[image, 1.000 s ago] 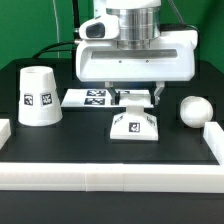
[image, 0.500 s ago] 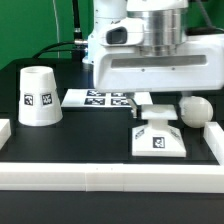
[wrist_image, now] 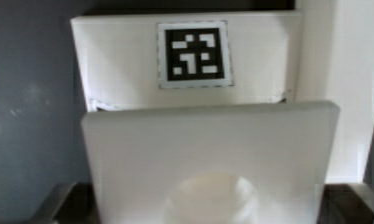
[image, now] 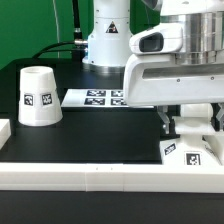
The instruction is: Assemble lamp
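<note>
Trouble from here would most likely come where the base (image: 188, 151) meets the white rail (image: 100, 178) along the front of the table (image: 100, 135). The base now sits low at the exterior view's right, just beside that rail, with the gripper (image: 190, 126) directly over it. If the arm presses on at an angle, a corner of the base could catch on the rail and twist between the fingers, or tip so that it no longer lies flat. The dark fingers stand on either side of the base's upper part and look clamped on it, though the contact itself is small and partly hidden. The wrist view shows the base (wrist_image: 193, 50) with its square tag facing up and a pale blurred face in front. A weak hold could also let the base slip and end up skewed, which would make seating the other parts harder. The bulb can be partly made out just behind the base, so a knock against it cannot be ruled out. The shade (image: 38, 97) stands upright well apart at the exterior view's left, beside the marker board (image: 95, 97). A second ago the base sat mid-table just in front of the marker board; it and the gripper have since travelled together toward the exterior view's right and the front, while the shade has stayed put.
</note>
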Available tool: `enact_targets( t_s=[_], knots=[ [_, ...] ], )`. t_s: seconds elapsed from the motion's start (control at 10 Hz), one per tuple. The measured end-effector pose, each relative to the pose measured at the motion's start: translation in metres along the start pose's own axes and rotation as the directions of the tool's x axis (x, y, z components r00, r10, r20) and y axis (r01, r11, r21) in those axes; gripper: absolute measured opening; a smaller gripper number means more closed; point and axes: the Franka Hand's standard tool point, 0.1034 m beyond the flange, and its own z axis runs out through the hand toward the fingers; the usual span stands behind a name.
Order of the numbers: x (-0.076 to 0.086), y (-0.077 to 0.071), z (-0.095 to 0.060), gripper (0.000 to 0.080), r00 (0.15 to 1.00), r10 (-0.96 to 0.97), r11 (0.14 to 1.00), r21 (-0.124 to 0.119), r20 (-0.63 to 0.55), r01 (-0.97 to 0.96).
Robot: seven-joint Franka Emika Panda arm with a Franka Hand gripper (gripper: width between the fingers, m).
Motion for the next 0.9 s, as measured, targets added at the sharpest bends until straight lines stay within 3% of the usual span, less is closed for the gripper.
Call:
enact_targets(
  t_s=[0.3, 0.7, 0.8, 0.9],
  knots=[
    [0.0166, -0.0014, 0.0014, 0.0535, 0.999, -0.024, 1.0, -0.009, -0.023, 0.024],
    [0.0172, -0.0017, 0.0013, 0.0535, 0.999, -0.037, 0.999, -0.008, -0.023, 0.036],
    [0.0171, -0.0018, 0.0015, 0.0598, 0.999, -0.037, 0.999, -0.008, -0.023, 0.036],
    [0.0171, -0.0018, 0.0015, 0.0598, 0.999, -0.037, 0.999, -0.008, -0.023, 0.036]
  ],
)
